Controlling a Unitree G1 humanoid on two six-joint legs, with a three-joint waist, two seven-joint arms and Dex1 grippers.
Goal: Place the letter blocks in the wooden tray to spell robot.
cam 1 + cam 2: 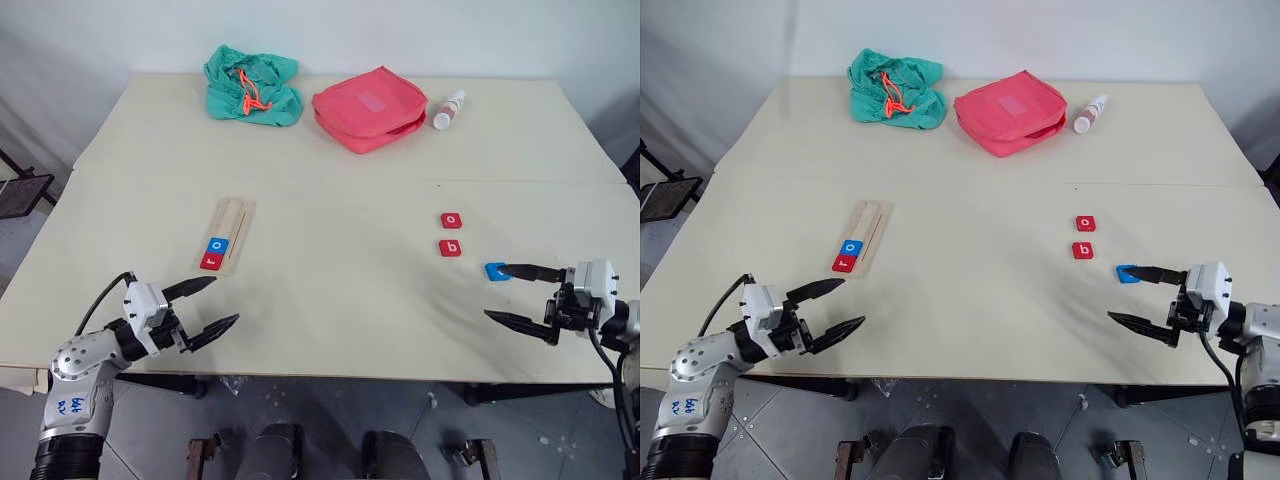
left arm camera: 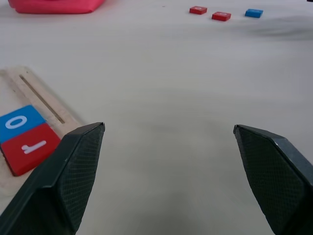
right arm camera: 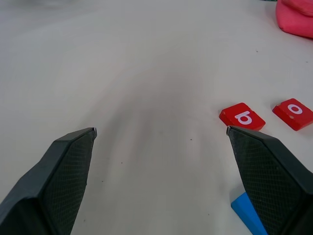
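Observation:
The pale wooden tray (image 1: 230, 232) lies left of the table's middle, with a red r block (image 1: 211, 260) and a blue o block (image 1: 217, 244) at its near end. On the right lie a red o block (image 1: 452, 220), a red b block (image 1: 450, 248) and a blue block (image 1: 496, 271). My left gripper (image 1: 215, 303) hangs open just in front of the tray's near end. My right gripper (image 1: 502, 293) is open beside the blue block, one fingertip right at it. In the right wrist view the b block (image 3: 242, 117) and o block (image 3: 293, 113) lie ahead.
At the table's back lie a green cloth bag (image 1: 252, 85) with an orange cord, a red zippered pouch (image 1: 368, 107) and a small white bottle (image 1: 448, 110). The table's front edge (image 1: 350, 375) runs just below both grippers.

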